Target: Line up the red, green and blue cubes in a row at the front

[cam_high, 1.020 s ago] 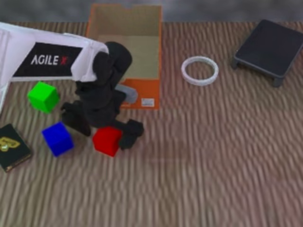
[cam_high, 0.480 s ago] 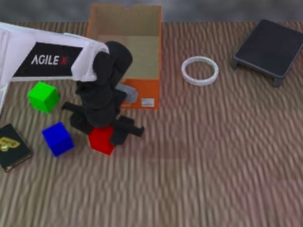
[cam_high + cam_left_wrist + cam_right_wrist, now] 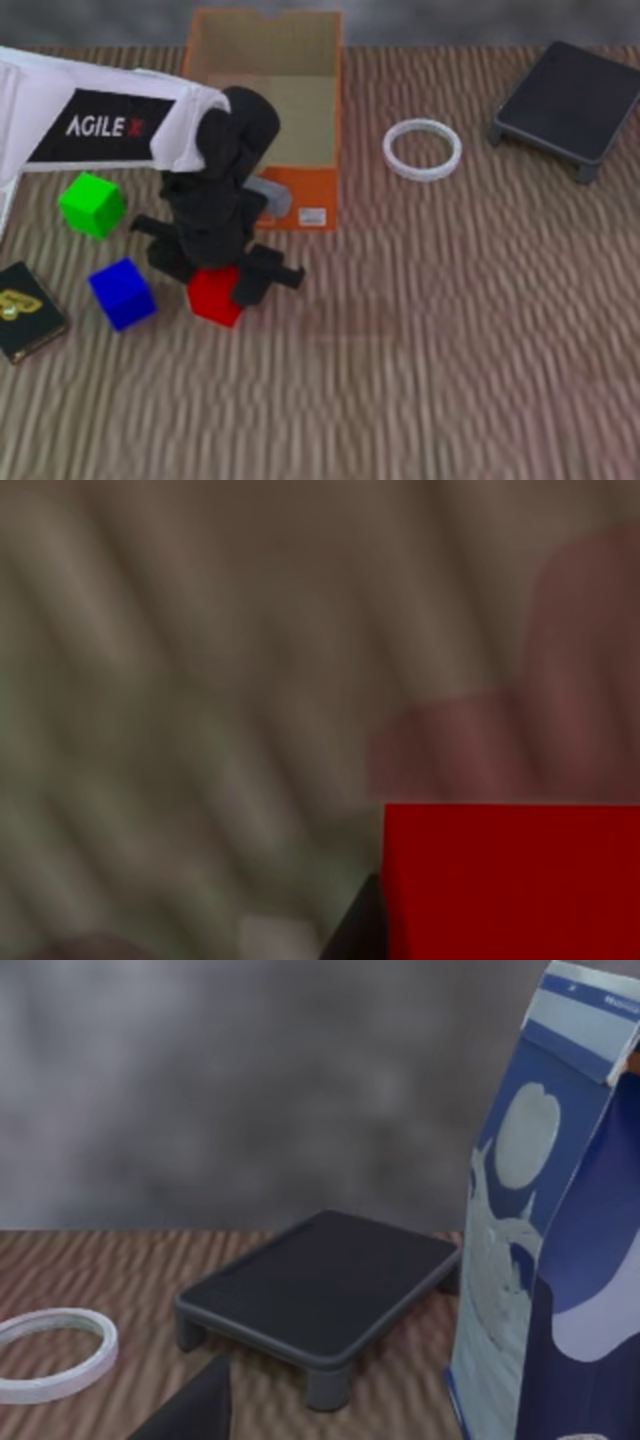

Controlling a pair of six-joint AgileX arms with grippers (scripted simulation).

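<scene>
while left gripper (image 3: 215, 280) hangs low, red cube (image 3: 213, 296) sits between fingers (image 3: 262, 277).

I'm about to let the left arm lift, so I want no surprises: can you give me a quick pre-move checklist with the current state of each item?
1. Left end effector over the red cube: ok, it sits right on top of it in the top view.
2. Fingers closed on the red cube: ok, the cube is held between them.
3. Blue cube apart from the red one: ok, a gap of bare table shows between them.
4. Green cube out of the way: ok, behind the blue one.
5. Front strip free for a row: ok, except the black book at its left edge.
6. Right arm out of the way: ok, absent from the top view.
</scene>
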